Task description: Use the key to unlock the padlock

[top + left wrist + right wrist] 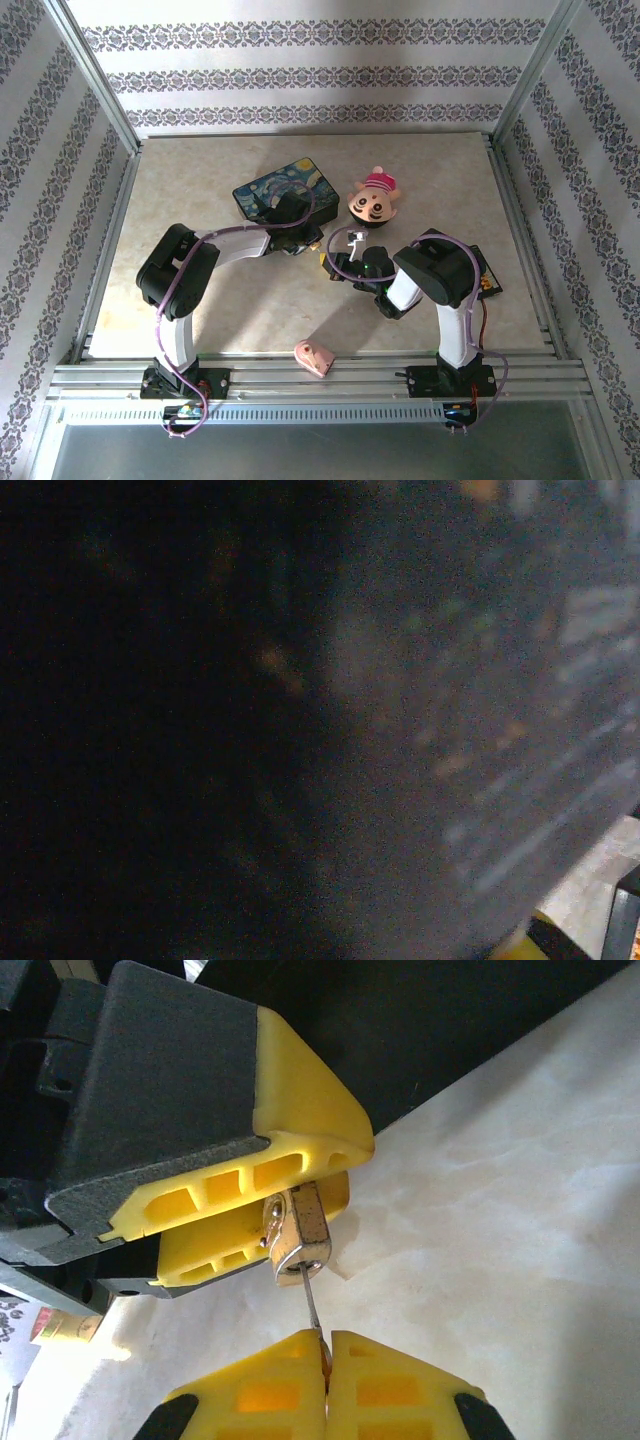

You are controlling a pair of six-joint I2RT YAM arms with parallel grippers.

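In the right wrist view the small brass padlock (pixel 298 1230) is clamped between the yellow fingers (pixel 300 1100) of my left gripper (pixel 330 1175). The thin silvery key (pixel 311 1305) has its tip in the keyhole on the padlock's underside. My right gripper (pixel 326 1345) is shut on the key's head just below. From above, the left gripper (pixel 305 243) and the right gripper (pixel 340 262) meet at mid-table; padlock and key are too small to make out there. The shackle is hidden behind the left fingers.
A painted dark blue box (pixel 285 190) lies right behind the left gripper, and its blurred surface (pixel 480 730) looms close in the left wrist view. A doll head (pixel 373 200) lies beside it. A pink wedge (pixel 315 355) sits near the front rail. A flat black object (pixel 487 272) lies under the right arm.
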